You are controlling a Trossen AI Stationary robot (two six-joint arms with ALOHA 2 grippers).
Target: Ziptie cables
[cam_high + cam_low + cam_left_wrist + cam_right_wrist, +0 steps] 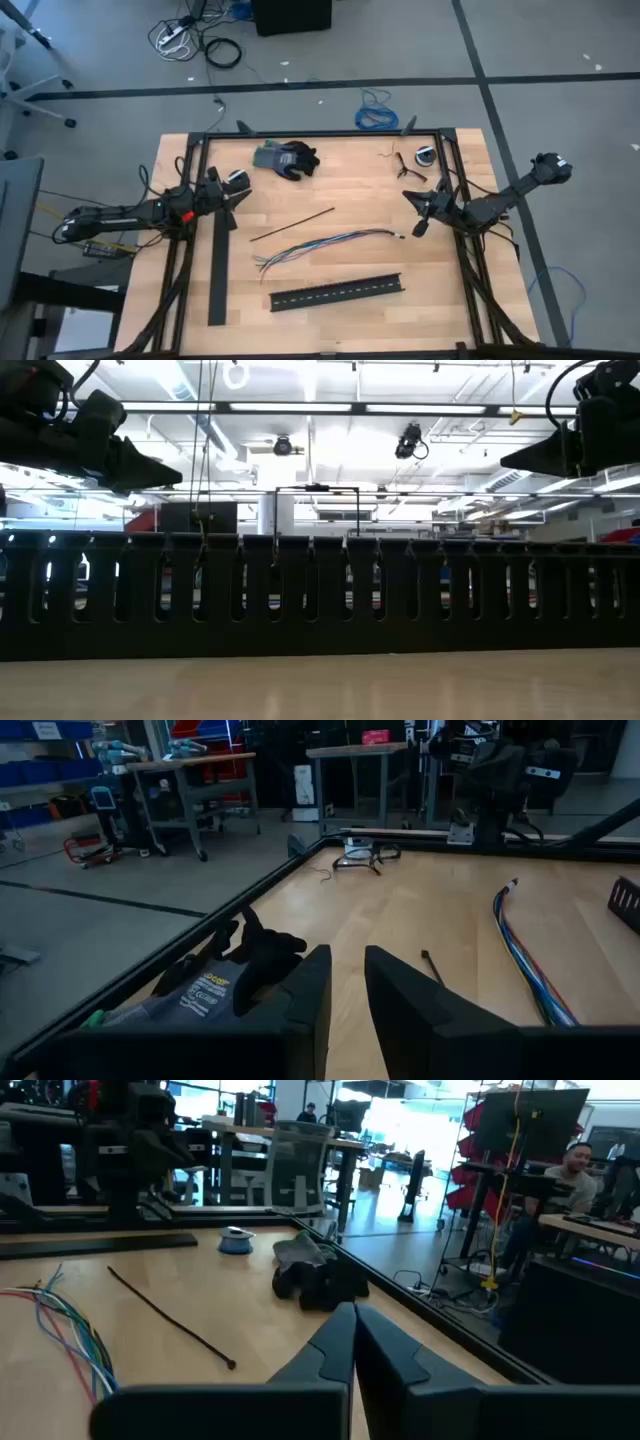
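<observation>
Slotted channel [336, 292] nearest; cables [325, 245] behind (pincers clear).

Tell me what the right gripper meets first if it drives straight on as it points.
Probably the dark glove, lying straight ahead of the right gripper. The black zip tie lies off that line. Height is unclear, so the gripper might pass over the glove.

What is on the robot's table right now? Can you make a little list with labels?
cables: loose coloured wires, mid-table, untied
zip tie: thin black strip, just beyond the wires
slotted channel: black, near edge
gloves: dark pair, far side
left end effector: slightly open, empty, above the table
right end effector: shut, empty
</observation>
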